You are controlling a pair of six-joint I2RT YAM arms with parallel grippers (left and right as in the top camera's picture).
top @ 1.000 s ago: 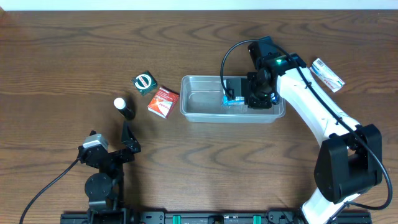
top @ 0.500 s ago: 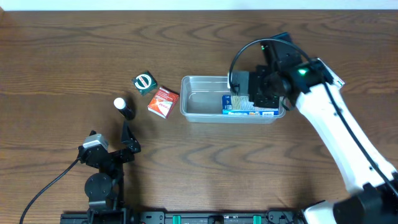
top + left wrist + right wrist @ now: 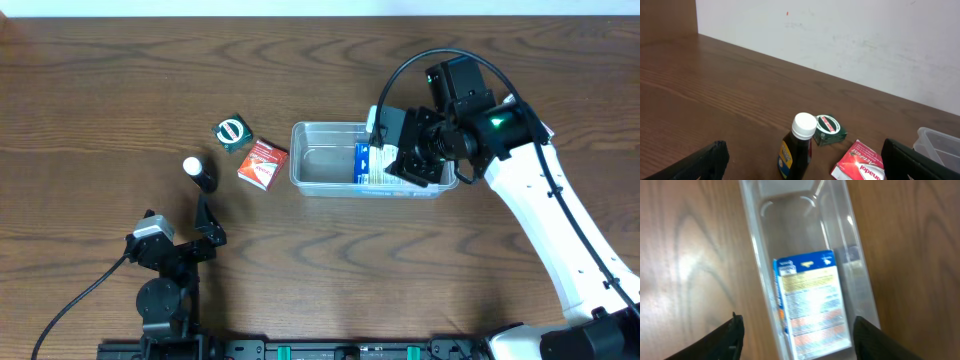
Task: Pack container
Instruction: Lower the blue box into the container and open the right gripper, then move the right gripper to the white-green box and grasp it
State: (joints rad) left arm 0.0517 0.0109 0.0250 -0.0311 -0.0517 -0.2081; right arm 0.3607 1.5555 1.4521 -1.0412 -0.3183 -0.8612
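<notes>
The container (image 3: 325,172) is a clear tub in the middle of the table. A blue and white box (image 3: 368,166) lies flat in its right half. My right gripper (image 3: 402,160) hovers open above that end. In the right wrist view the box (image 3: 812,305) rests on the container's floor (image 3: 790,225), with my fingers (image 3: 727,336) spread and touching nothing. My left gripper (image 3: 205,228) sits open near the front left, facing a dark bottle (image 3: 797,147).
A white-capped dark bottle (image 3: 198,172), a green box (image 3: 233,134) and a red box (image 3: 263,164) stand left of the container. In the left wrist view the green box (image 3: 828,130), the red box (image 3: 860,165) and a container corner (image 3: 937,142) lie beyond the bottle.
My right gripper has opened, let go of the blue and white box and lifted off; the box now lies flat in the container. The left arm has not moved.
</notes>
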